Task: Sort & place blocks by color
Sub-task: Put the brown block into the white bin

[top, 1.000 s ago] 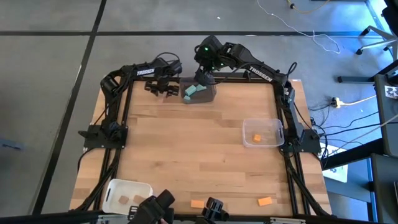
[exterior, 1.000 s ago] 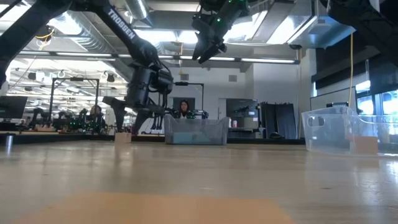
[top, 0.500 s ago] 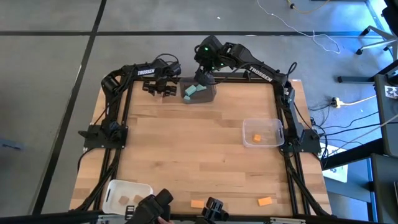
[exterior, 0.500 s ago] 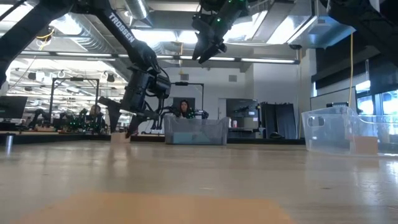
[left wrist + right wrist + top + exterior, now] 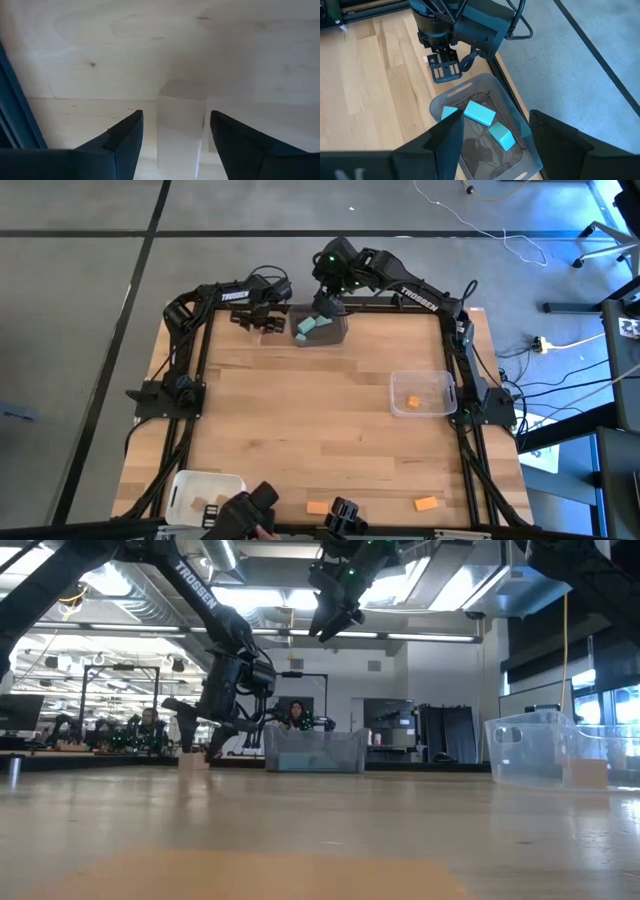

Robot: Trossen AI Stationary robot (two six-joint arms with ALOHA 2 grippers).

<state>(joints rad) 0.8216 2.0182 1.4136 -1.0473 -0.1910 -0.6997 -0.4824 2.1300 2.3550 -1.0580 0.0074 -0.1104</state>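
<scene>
Left gripper (image 5: 262,323): low at the table's far edge, just beside the dark grey bin (image 5: 338,332); its fingers stand wide apart, one on each side of a pale tan wood block (image 5: 181,131) that rests on the table (image 5: 300,410), with nothing gripped yet.
Right gripper (image 5: 328,302): held high over the dark grey bin, fingers spread and empty.
Blocks: three teal-green blocks (image 5: 480,113) lie in the dark grey bin; one orange block (image 5: 413,401) sits in the clear bin (image 5: 447,385); tan pieces (image 5: 201,500) lie in the white bin (image 5: 180,482); two orange blocks (image 5: 426,503) lie loose on the near edge of the table.
Risk, tan block: it looks off-centre between the fingers, so a close could push it sideways or twist it instead of clamping it. Smooth wood faces on smooth board would slide easily.
Risk, frame: the block sits close to the dark frame rail (image 5: 15,100); I judge a finger could catch the rail.
Risk, arms: both grippers work near the same bin, so a lift from the left could meet the right arm.
Materials: blocks are small, hard-edged cuboids; the tan one nearly matches the pale planked tabletop. The grey bin is translucent with rounded corners and slotted handles.
</scene>
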